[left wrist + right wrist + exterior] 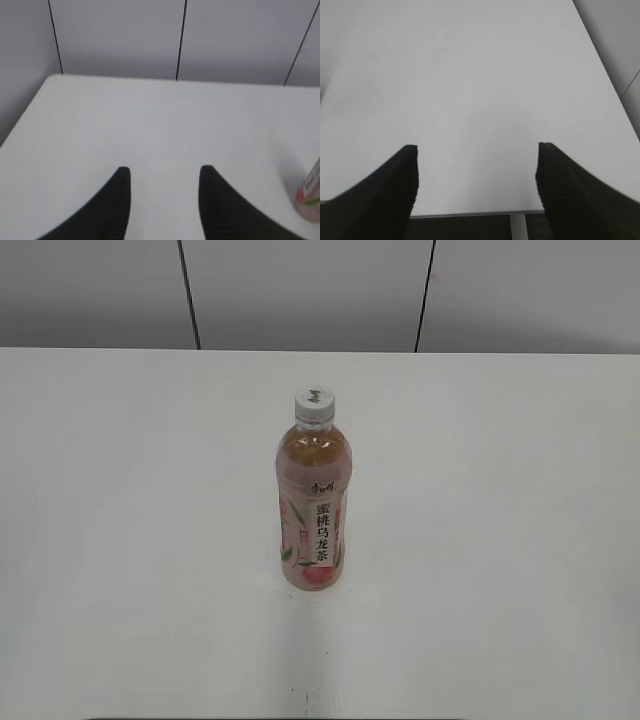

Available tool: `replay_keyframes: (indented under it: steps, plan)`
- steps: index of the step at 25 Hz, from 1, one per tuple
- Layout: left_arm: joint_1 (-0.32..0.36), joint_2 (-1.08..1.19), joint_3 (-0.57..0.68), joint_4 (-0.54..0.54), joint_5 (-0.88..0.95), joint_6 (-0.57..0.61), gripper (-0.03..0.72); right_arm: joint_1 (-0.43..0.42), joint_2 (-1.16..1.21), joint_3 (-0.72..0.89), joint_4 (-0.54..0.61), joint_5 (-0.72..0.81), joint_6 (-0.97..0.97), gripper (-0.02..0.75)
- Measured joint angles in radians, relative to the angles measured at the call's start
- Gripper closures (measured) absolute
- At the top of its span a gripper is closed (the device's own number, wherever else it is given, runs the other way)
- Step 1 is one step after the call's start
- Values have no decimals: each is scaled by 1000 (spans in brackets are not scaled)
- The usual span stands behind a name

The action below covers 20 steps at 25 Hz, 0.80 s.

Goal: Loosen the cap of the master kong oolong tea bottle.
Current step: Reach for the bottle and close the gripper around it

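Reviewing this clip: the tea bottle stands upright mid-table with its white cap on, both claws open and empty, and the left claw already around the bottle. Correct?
Not quite. The left claw is not around the bottle; the left wrist view shows it open over bare table, the bottle apart at the right edge. The rest holds: cap on, bottle upright, right claw open and empty.

蜜桃乌龙茶 down the white strip of the bottle point(313, 502); unreadable dark logo on the cap point(314, 404)
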Motion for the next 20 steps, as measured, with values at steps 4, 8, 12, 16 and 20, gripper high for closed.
replay_keyframes:
  steps: [4,8,12,16,20]
  plan:
    - [0,10,-2,-2,-156,0,408,0,0,0,0,0,0,183]
    - [0,77,3,-31,-292,5,408,0,0,0,0,0,0,183]
    - [0,174,21,-153,-429,124,408,0,0,0,0,0,0,183]
    - [0,290,73,-358,-541,320,408,0,0,0,0,0,0,183]
    - [0,395,155,-531,-608,490,408,0,0,0,0,0,0,183]
